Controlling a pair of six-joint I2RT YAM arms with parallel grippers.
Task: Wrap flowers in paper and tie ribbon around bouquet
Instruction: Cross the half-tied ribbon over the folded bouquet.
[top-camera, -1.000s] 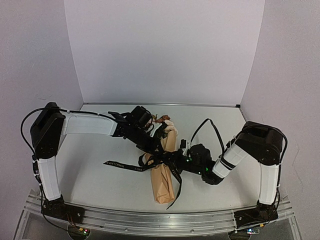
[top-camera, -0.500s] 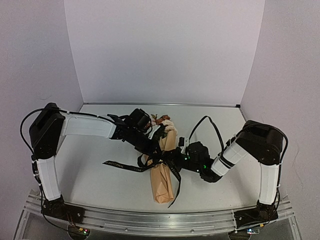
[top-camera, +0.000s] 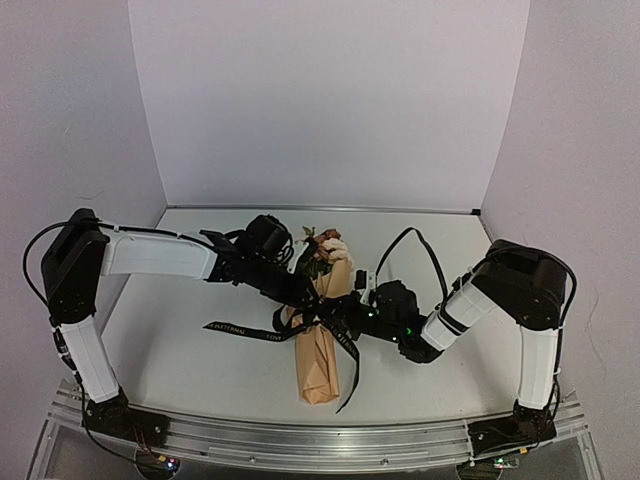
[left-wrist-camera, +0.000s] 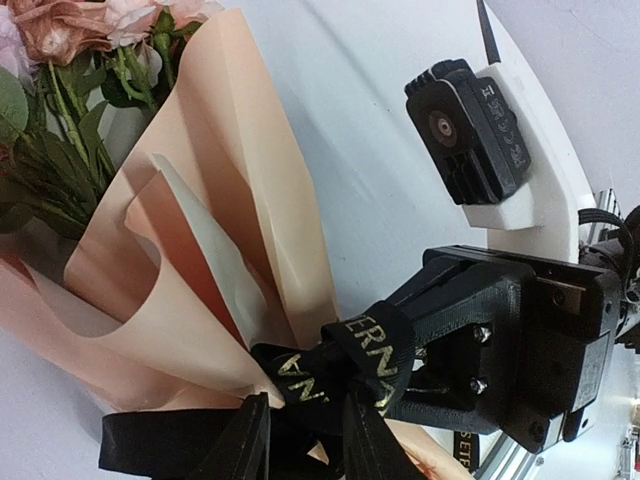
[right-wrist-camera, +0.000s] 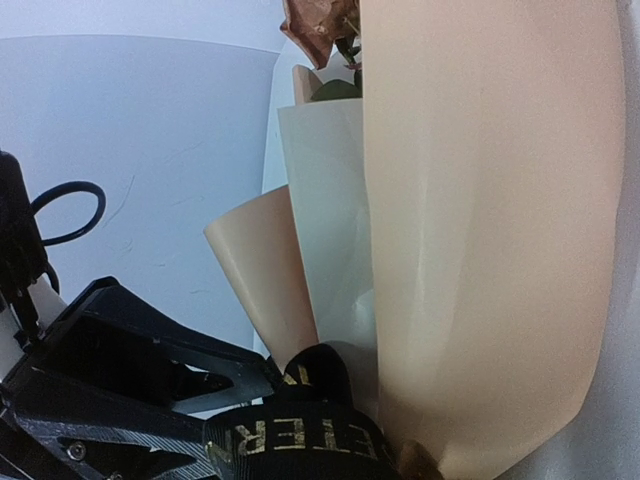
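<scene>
The bouquet (top-camera: 318, 350) lies on the white table, its tan paper (left-wrist-camera: 215, 200) rolled in a cone, narrow end toward the arms. The flowers (top-camera: 322, 245), pink and rust with green leaves, show at the far wide end. The black ribbon (top-camera: 240, 329) is knotted round the cone's middle; its knot (left-wrist-camera: 340, 375) sits between my left gripper's (left-wrist-camera: 305, 440) parted fingers, so that gripper is open. My right gripper (top-camera: 342, 318) meets it from the right, shut on the ribbon (right-wrist-camera: 290, 440), and its black body (left-wrist-camera: 500, 350) carries a loop of ribbon on its tip.
One ribbon tail runs left across the table (top-camera: 180, 340); another (top-camera: 352, 385) trails past the cone's narrow end. An aluminium rail (top-camera: 300, 440) edges the near side. White walls (top-camera: 330, 100) close the back and sides. A black cable (top-camera: 415, 250) arcs above the right wrist.
My left gripper's fingers have parted around the knot. Both grippers and the bouquet have shifted a little to the left, and the left arm has stretched lower.
</scene>
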